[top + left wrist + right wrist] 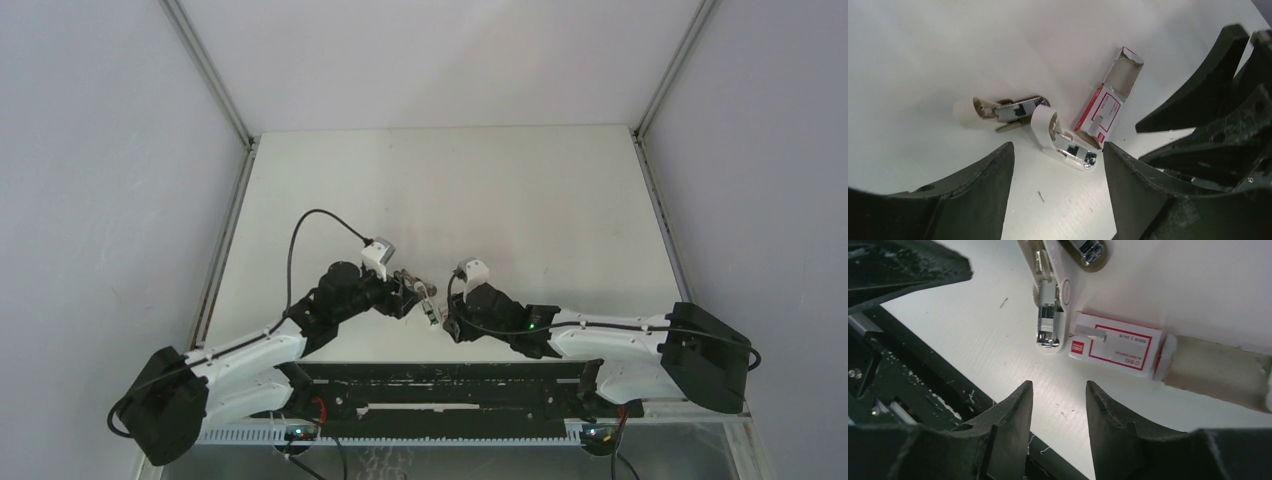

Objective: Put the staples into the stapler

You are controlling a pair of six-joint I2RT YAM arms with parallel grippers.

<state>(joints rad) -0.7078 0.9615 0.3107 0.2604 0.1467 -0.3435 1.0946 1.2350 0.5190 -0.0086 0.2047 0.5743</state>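
The stapler (1064, 145) lies swung open on the white table, its white arm (1052, 315) showing a shiny metal channel, and a second stapler lies to the left. In the top view the stapler (428, 300) lies between both grippers. My left gripper (1058, 145) hangs just above it, open and empty. My right gripper (1059, 383) is open with a narrower gap, nothing between its fingers, short of the stapler's tip. A short grey strip of staples lies on the box beside the stapler.
A red-and-white box (1102, 114) lies right beside the stapler, its tan tray (1215, 367) pulled out at one end. The right arm's dark fingers (1208, 95) crowd the left wrist view. A black rail (440, 385) runs along the near table edge.
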